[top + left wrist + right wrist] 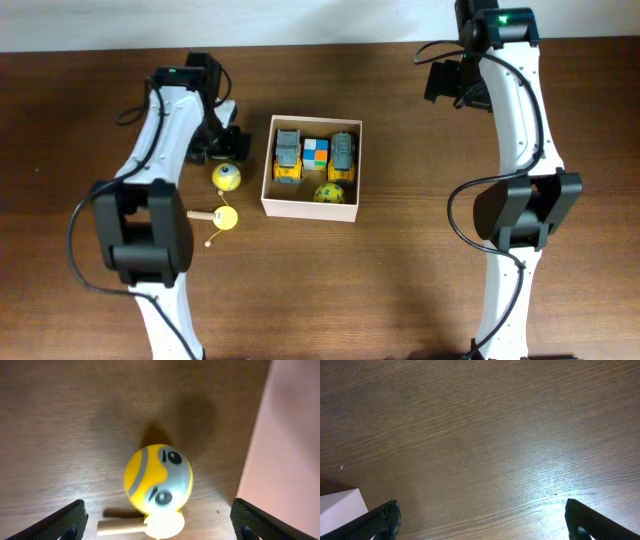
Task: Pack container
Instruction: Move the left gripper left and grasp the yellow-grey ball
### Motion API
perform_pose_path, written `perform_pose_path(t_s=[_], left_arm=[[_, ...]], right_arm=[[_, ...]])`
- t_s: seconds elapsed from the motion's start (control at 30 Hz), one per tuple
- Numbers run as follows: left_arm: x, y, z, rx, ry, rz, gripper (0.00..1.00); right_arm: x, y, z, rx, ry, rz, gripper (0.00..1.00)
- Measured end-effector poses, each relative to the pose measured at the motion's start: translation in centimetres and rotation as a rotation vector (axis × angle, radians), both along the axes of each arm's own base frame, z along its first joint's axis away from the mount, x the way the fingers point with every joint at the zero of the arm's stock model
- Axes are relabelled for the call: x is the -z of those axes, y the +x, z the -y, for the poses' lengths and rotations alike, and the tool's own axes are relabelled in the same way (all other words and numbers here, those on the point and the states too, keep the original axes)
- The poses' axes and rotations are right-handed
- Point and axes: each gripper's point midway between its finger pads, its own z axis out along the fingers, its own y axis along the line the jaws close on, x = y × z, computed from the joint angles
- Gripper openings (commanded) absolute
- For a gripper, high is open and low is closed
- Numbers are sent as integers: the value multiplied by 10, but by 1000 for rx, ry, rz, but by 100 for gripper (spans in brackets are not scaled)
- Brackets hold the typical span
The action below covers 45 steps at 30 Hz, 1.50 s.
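The container (310,209) sits mid-table (420,280), holding two toy trucks (288,155), a coloured cube (316,152) and a small yellow ball (328,193). Just left of it lies a yellow-grey ball (158,479) (painted eyes on it), under the left gripper (160,519), fingers spread wide. The right gripper (482,517), also spread, hangs over the table to the right.

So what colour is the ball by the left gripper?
Yellow and grey ball, black oval marks; clearest in the left wrist view.

Dark wood-grain table (400,290) — pale strip (300,15) at far edge, some glare (555,502).
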Motion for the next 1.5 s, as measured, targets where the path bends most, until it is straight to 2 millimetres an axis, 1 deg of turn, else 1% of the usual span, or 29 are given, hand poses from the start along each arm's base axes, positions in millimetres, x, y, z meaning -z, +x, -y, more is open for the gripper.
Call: perform_pose_path(t_s=[0.03,0.1,0.33,0.37,0.43,0.53,0.7,0.8,0.9,1.23,1.5], left_arm=[[7,-2,0,0,2,-19,93],[18,-6,0,-3,5,-56,89],[25,-15,-1,-6,9,-105,89],[27,-16,-1,-7,9,-113,85],[35,-17,-1,-7,11,-131,82],[42,-19,-1,-10,13,-151,81],[44,-16,-1,-10,12,-140,80],[45,-11,-1,-12,11,-122,72],[45,-7,0,-14,9,-106,69],[47,-6,0,-14,8,-104,69],[61,-10,0,-14,12,-140,68]], right_arm=[[0,0,0,1,0,0,99],[0,0,0,0,0,0,99],[0,0,0,0,0,0,99],[0,0,0,1,0,0,99],[0,0,0,0,0,0,99],[0,0,0,0,0,0,99],[0,0,0,0,0,0,99],[0,0,0,0,0,0,99],[0,0,0,0,0,0,99],[0,0,0,0,0,0,99],[0,0,0,0,0,0,99]])
